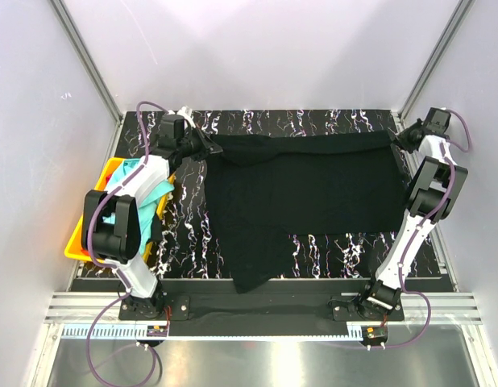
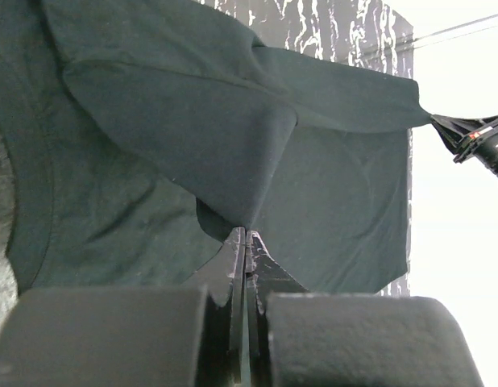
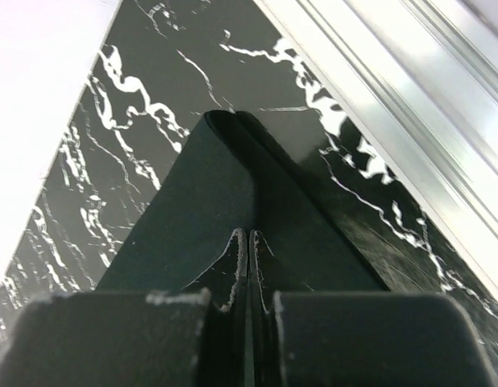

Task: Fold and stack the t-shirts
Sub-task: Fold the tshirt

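— Where is the black t-shirt (image 1: 305, 193) seen?

— It is spread across the middle of the marbled surface (image 1: 192, 234), between the two arms. Its far edge is stretched from one gripper to the other, and one narrower part is trailed toward the near edge, left of centre.

— How is the left gripper (image 2: 246, 234) found?

— It is closed on the far left corner of the black t-shirt. In the left wrist view the cloth is pinched between fingers that are pressed together, and folds are fanned out from that point.

— And the right gripper (image 3: 248, 235)?

— It is likewise clamped on the cloth, at the far right corner. A pointed fold is seen rising out of the closed fingers, with the surface beneath it.

— Is anything else noted?

— A turquoise t-shirt (image 1: 139, 173) is bundled in the yellow bin (image 1: 78, 244) at the left edge of the surface, partly hidden by the left arm. Whether it is touched by that arm cannot be told.
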Robot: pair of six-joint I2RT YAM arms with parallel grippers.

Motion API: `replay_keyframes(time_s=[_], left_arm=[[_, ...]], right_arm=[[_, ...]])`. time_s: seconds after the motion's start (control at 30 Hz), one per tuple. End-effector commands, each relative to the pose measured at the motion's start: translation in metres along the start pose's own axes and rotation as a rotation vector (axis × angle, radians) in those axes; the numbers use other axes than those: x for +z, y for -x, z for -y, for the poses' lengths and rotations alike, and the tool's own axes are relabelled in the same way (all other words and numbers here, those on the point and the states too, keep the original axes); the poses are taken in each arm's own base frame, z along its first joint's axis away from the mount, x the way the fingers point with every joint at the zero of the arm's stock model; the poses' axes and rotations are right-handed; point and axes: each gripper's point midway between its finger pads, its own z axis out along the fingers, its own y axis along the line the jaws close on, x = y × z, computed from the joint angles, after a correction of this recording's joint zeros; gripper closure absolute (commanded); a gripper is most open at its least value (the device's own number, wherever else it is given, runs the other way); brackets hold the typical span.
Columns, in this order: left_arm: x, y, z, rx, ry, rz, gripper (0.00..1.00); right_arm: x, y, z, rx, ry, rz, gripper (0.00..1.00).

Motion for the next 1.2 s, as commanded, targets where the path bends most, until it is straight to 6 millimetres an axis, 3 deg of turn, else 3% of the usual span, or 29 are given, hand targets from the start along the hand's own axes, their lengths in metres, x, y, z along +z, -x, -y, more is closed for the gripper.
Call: replay_keyframes(time_s=[0.0,0.67,1.17], left_arm=[[-0.022,0.019,0.018,0.053,-0.037,0.054,1.00],[-0.015,-0.010,-0.004,0.013,-0.016,-0.053,1.00],[-0.013,-0.028,-0.020,-0.010,0.016,-0.100,1.00]], right_arm=[[-0.037,0.042,-0.009,-0.045,-0.010,0.118,1.00],[-0.026,0.010,0.018,-0.032,-0.073,0.050,1.00],[-0.022,-0.002,0.031,-0.043,-0.103,0.022,1.00]])
